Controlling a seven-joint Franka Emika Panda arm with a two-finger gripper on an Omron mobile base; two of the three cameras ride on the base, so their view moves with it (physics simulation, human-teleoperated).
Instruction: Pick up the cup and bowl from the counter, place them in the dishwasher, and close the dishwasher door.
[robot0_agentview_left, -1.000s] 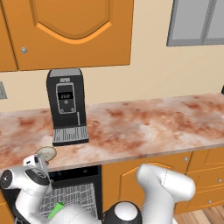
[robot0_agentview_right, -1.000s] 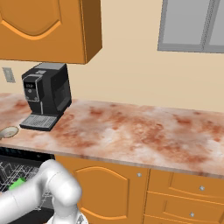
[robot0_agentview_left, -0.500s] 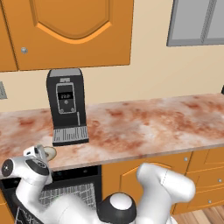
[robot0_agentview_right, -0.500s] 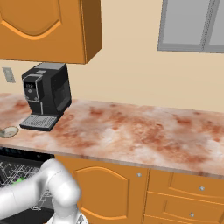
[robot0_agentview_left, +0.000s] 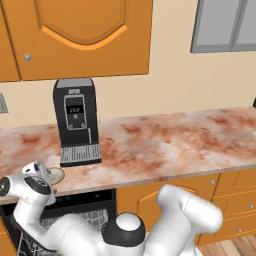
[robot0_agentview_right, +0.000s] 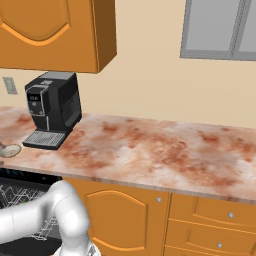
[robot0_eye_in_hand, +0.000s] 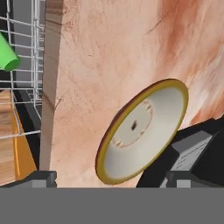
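Observation:
The beige bowl (robot0_eye_in_hand: 140, 131) lies on the marbled counter (robot0_eye_in_hand: 109, 52) near its front edge, right in front of my open gripper (robot0_eye_in_hand: 111, 179), with nothing between the fingertips. From the base the bowl (robot0_agentview_left: 56, 175) (robot0_agentview_right: 10, 149) sits left of the coffee machine's tray, and my white wrist is beside it. The green cup (robot0_eye_in_hand: 6, 54) lies in the grey wire rack (robot0_eye_in_hand: 24, 78) of the dishwasher (robot0_agentview_left: 95, 200), which stands open under the counter (robot0_agentview_left: 175, 145). The dishwasher door is folded down beneath the rack.
A black coffee machine (robot0_agentview_left: 76, 120) (robot0_agentview_right: 52, 110) stands on the counter just right of the bowl, its base close to my right fingertip (robot0_eye_in_hand: 183, 177). Orange wall cabinets (robot0_agentview_left: 80, 35) hang above. Orange cabinet doors and drawers (robot0_agentview_right: 200, 225) run to the right below the counter.
My hand has shifted slightly left, level with the counter edge at the bowl. My arm now covers the cup in both base views. The gripper stays open.

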